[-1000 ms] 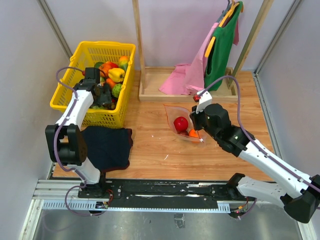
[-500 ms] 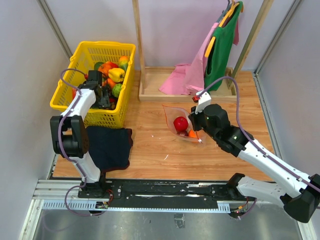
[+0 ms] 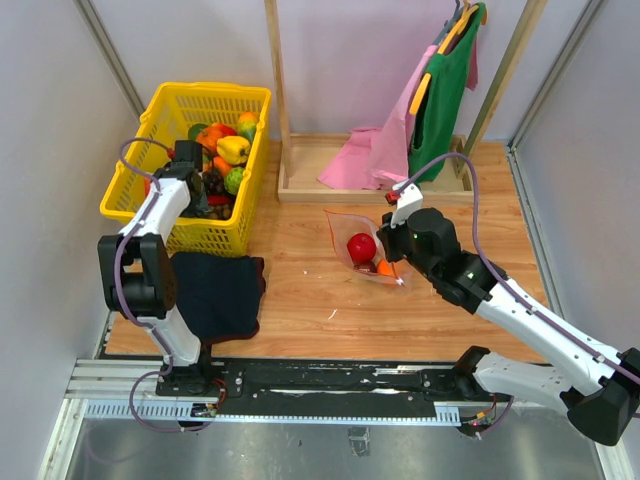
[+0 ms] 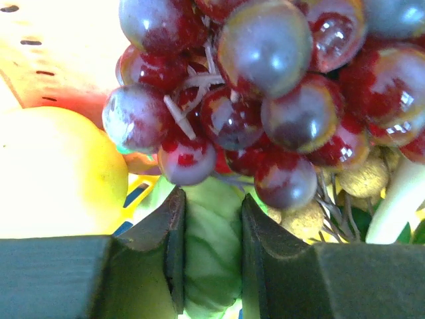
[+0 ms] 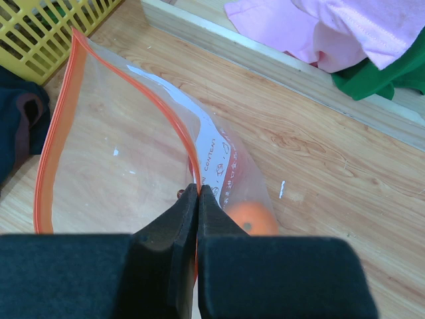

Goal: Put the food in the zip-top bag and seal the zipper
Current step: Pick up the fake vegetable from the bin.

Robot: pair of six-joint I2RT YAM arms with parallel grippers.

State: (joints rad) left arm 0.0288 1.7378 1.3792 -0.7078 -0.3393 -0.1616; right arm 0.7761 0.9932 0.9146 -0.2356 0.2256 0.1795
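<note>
My left gripper [image 3: 204, 190] is down inside the yellow basket [image 3: 150, 130] among the food. In the left wrist view its pads press both sides of a pale green cabbage [image 4: 211, 252], with the gripper [image 4: 211, 206] shut on it. A purple grape bunch [image 4: 265, 100] hangs just ahead and a yellow fruit [image 4: 53, 173] lies left. The clear zip-top bag [image 3: 345, 225] lies open on the table with a red apple [image 3: 361, 246] and an orange [image 3: 386, 267] inside. My right gripper [image 5: 198, 189] is shut on the orange zipper [image 5: 133, 86] strip, holding the mouth up.
A dark cloth [image 3: 215, 290] lies in front of the basket. A wooden rack base [image 3: 300, 185] stands behind the bag, with a pink cloth [image 3: 370, 155] on it and a green garment [image 3: 445, 85] hanging above.
The left arm reached a little further into the basket and its jaws came in from wide apart onto the cabbage. The right arm and bag have not moved.
</note>
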